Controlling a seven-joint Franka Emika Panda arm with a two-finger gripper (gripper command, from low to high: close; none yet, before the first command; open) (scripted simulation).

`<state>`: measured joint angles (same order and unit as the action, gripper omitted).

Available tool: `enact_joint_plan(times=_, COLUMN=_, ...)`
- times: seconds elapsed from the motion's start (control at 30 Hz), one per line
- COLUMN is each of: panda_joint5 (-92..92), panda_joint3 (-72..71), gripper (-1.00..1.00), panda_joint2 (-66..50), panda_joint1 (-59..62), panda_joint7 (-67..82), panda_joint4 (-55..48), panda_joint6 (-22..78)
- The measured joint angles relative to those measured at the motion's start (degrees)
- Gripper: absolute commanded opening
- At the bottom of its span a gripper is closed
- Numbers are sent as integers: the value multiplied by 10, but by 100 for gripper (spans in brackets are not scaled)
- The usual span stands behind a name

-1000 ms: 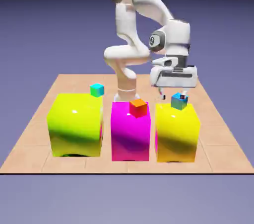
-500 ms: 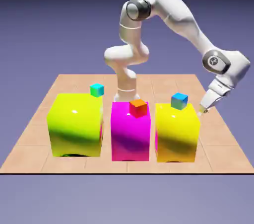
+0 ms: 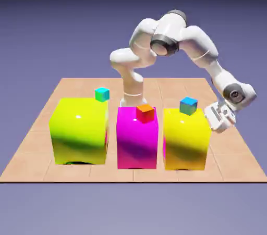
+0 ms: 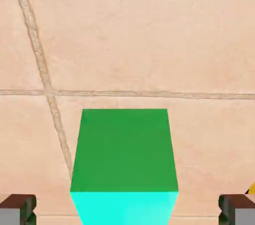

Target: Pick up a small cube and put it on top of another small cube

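Lower now and farther toward the exterior view's right than a second ago, the white Franka arm (image 3: 201, 44) has folded down beside the yellow block, while the blocks and the small cubes in that view have kept their places.

From left to right in the exterior view, a large lime-green block (image 3: 78, 132) comes first, with a small cyan cube (image 3: 102, 94) at its back right corner; whether the cube rests on it or behind it, I cannot tell. Next is a large magenta block (image 3: 136, 140), a small orange cube (image 3: 145, 113) overlapping its top and front face. Then comes a large yellow block (image 3: 185, 140), with a small blue cube (image 3: 189, 106) at its back edge. Just beyond is the tilted white hand (image 3: 220, 117), its fingertips out of sight there.

In the hand view, the gripper (image 4: 127, 210) is spread wide: the left-hand fingertip (image 4: 17, 210) is well apart from a small green-and-cyan cube (image 4: 124, 151), and so is the right-hand one. The cube sits between them on the tan tiled tabletop (image 4: 149, 34), green face toward the camera and cyan face below it, gripped by neither. A sliver of something yellow shows at the right edge.
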<state>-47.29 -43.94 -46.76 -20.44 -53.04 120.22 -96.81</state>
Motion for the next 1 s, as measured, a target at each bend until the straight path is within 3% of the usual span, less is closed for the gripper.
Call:
enact_joint_plan(times=0.27, panda_joint5=99, panda_joint3=-26, gripper=-100, panda_joint2=122, panda_joint1=1, panda_joint7=42, panda_joint4=-82, panda_joint6=85)
enact_joint_plan(times=0.67, panda_joint5=233, panda_joint3=115, gripper=-100, panda_joint2=359, panda_joint1=38, panda_joint7=300, panda_joint4=-143, panda_joint6=257)
enact_joint_plan(times=0.9, panda_joint5=236, panda_joint3=129, gripper=-100, panda_joint2=389, panda_joint1=55, panda_joint7=300, panda_joint4=-41, panda_joint6=173)
enact_joint_plan(times=0.93, panda_joint5=236, panda_joint3=131, gripper=100, panda_joint2=392, panda_joint1=57, panda_joint7=300, panda_joint4=-29, panda_joint6=163)
enact_joint_plan(times=1.0, panda_joint5=235, panda_joint3=131, gripper=100, panda_joint2=392, panda_joint1=57, panda_joint7=300, panda_joint4=-29, panda_joint6=163)
